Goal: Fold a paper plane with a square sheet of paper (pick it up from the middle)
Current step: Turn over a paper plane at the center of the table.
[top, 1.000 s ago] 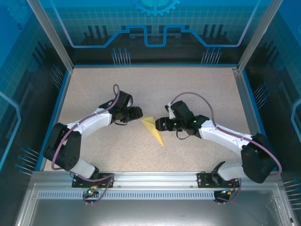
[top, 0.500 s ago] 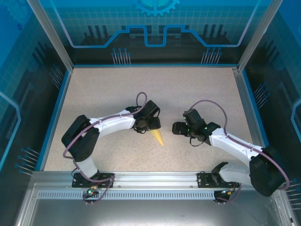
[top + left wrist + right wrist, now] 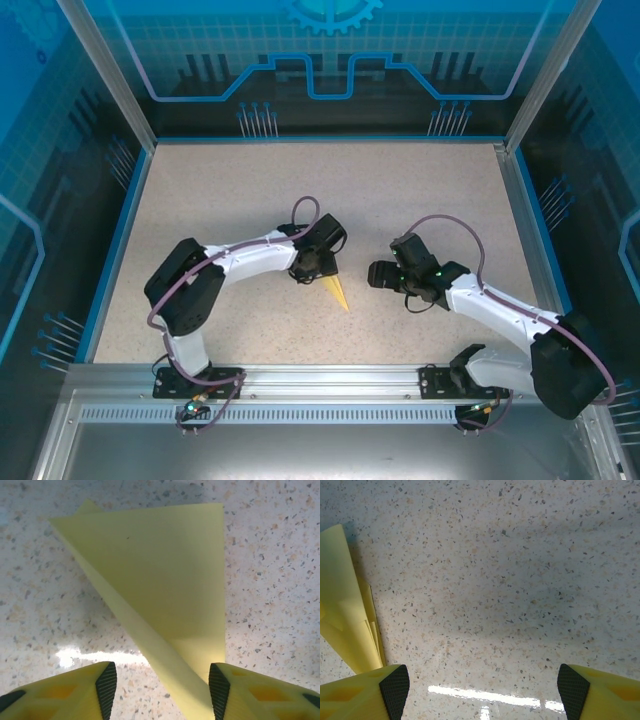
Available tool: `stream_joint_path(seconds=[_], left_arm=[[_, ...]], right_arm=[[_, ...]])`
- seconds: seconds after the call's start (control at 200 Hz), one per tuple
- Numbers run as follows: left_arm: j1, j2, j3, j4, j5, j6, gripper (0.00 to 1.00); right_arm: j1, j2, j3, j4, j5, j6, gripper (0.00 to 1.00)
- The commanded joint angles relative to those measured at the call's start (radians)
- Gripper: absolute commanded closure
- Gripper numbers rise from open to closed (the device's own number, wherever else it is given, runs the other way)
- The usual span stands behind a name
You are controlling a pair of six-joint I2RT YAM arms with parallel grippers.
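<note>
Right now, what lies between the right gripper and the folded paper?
Nothing: bare tabletop separates the right gripper from the paper, seen in the top view.

The speckled beige bench (image 3: 300,185) is carrying one thing. The folded pale-yellow paper (image 3: 339,294) is lying near its middle, somewhat toward the near edge, its narrow point aiming at that edge, well apart from every corner.
</note>
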Motion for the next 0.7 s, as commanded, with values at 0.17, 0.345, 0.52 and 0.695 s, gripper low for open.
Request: stream_joint_path(seconds=[0.17, 0.345, 0.52, 0.695], left_arm=[[-0.010, -0.054, -0.084, 0.043, 0.006, -0.078, 0.68], [-0.012, -0.056, -0.097, 0.062, -0.004, -0.083, 0.77], [-0.009, -0.071, -0.085, 0.074, -0.014, -0.031, 0.99], [-0.009, -0.163, -0.091, 0.100, -0.018, 0.056, 1.00]], right_arm=[[-0.015, 0.033, 0.009, -0.004, -0.008, 0.018, 0.19], [-0.015, 0.034, 0.014, -0.005, -0.019, 0.020, 0.19], [-0.015, 0.015, 0.016, -0.016, -0.021, 0.021, 0.19], [-0.017, -0.027, 0.015, -0.039, -0.007, 0.019, 0.19]])
